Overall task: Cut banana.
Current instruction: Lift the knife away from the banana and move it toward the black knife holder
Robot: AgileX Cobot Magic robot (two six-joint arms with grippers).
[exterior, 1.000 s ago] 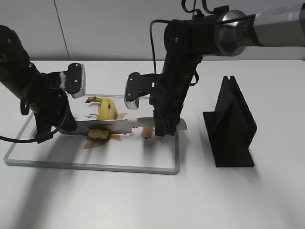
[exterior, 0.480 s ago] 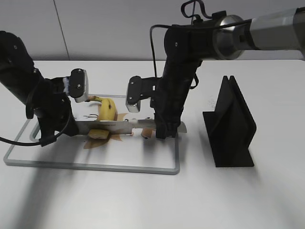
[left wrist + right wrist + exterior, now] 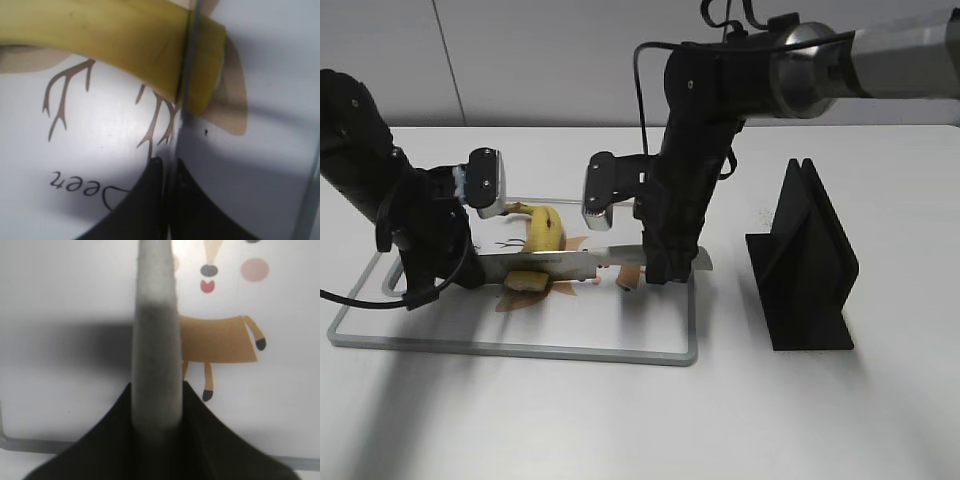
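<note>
The yellow banana [image 3: 545, 228] lies on the white cutting board [image 3: 520, 350], with a cut piece [image 3: 527, 282] in front of it. A knife [image 3: 570, 263] lies across the banana between the two parts. My right gripper [image 3: 658, 268] is shut on the knife's handle [image 3: 155, 340]. My left gripper [image 3: 470, 270] is shut on the blade's tip. In the left wrist view the blade [image 3: 189, 60] stands edge-on between the banana [image 3: 115, 45] and the end piece [image 3: 206, 65], and runs down into my closed gripper [image 3: 167, 165]. In the right wrist view my gripper [image 3: 156, 405] clamps the handle.
The board has a metal rim [image 3: 692, 320] and a brown deer print [image 3: 220, 340]. A black knife stand [image 3: 805, 260] is on the table to the right of the board.
My left arm has shifted slightly down. The knife stays across the banana, and the right arm has hardly moved.
</note>
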